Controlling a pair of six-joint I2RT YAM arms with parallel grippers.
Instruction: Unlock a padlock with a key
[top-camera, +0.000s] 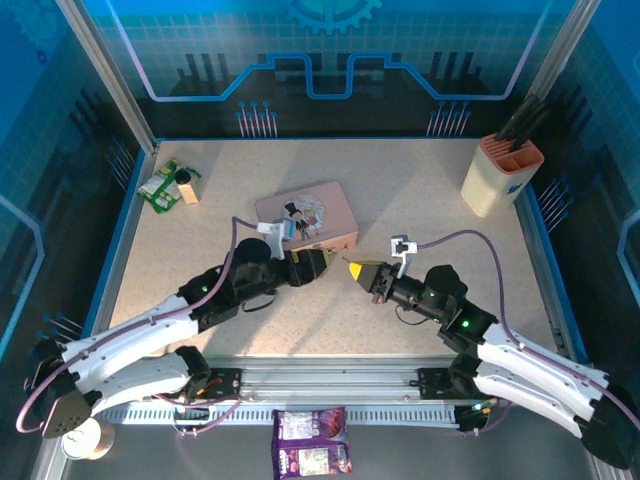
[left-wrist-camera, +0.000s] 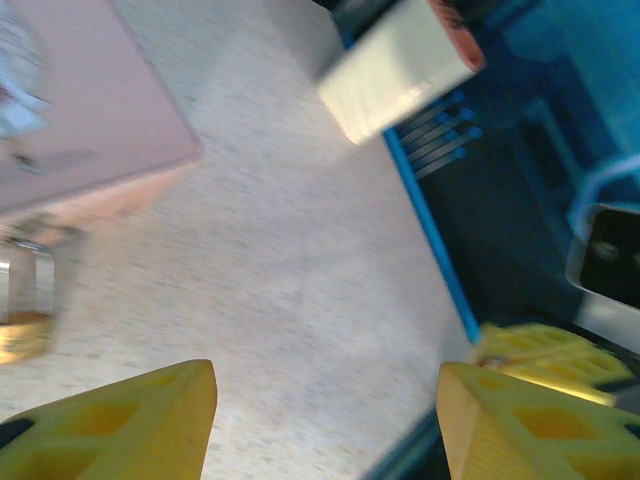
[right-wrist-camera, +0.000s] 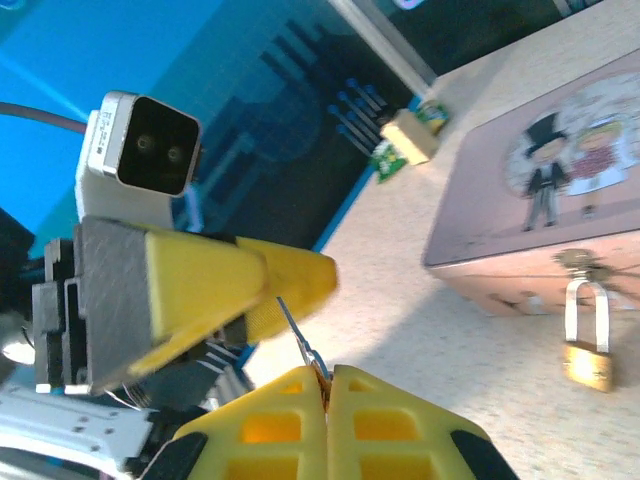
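Speckled beige tabletop (top-camera: 420, 200), blue-panelled enclosure (top-camera: 330, 60) around it. The padlock (right-wrist-camera: 587, 345) hangs on the near face of the pink tin (right-wrist-camera: 500, 200), mid-table. The left gripper (left-wrist-camera: 327, 375) is spread; the right gripper (right-wrist-camera: 327, 372) is pressed together, pinching the key (right-wrist-camera: 300, 338).

The table (top-camera: 420, 200) is bright under light from above. The walls around it glow a dim blue, and soft dark shadows lie under both arms. The left wrist picture is smeared all over, so the pink tin (left-wrist-camera: 80, 110) and the padlock (left-wrist-camera: 22, 335) look fuzzy. The right wrist picture is sharper, though the key (right-wrist-camera: 298, 330) is thin and hard to make out.
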